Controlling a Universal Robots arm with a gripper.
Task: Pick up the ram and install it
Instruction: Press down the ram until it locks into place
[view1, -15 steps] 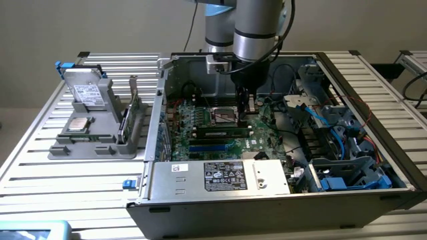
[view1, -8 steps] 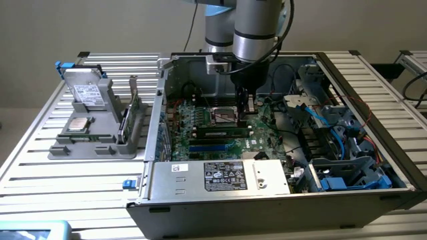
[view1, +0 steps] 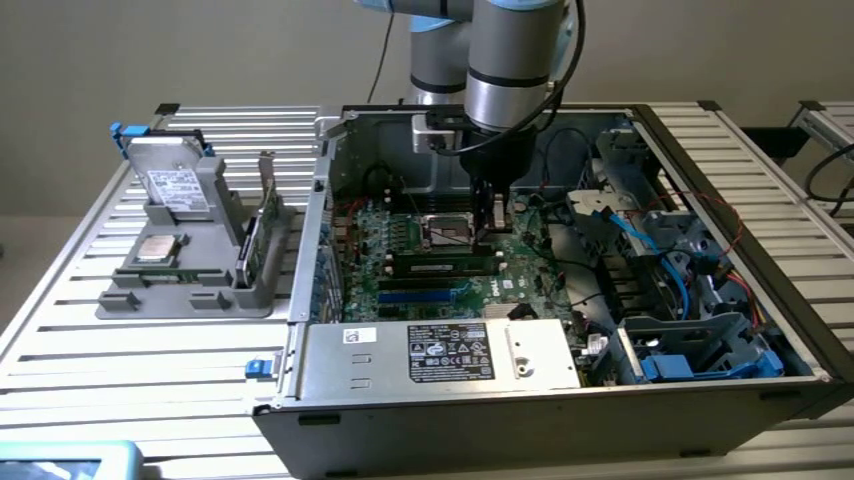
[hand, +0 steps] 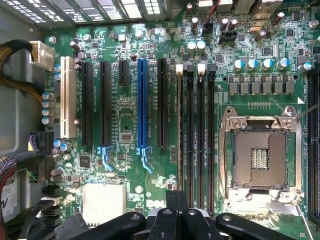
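The ram (view1: 447, 267), a narrow green stick with a white label, stands on edge in a memory slot on the motherboard inside the open computer case (view1: 747, 200). My gripper (view1: 487, 228) hangs inside the case just above the board, over the end of the ram nearest the processor socket. Its black fingers are shut together with nothing between them. In the wrist view the gripper (hand: 177, 217) sits over the long dark memory slots (hand: 200, 140). I cannot tell whether the fingertips touch the ram.
The empty processor socket (hand: 260, 157) lies beside the memory slots. Blue and black cables (view1: 641, 240) crowd the case on the exterior view's right. A grey holder (view1: 134, 300) outside the case carries a silver processor chip (view1: 160, 247) and a green expansion card (view1: 267, 225).
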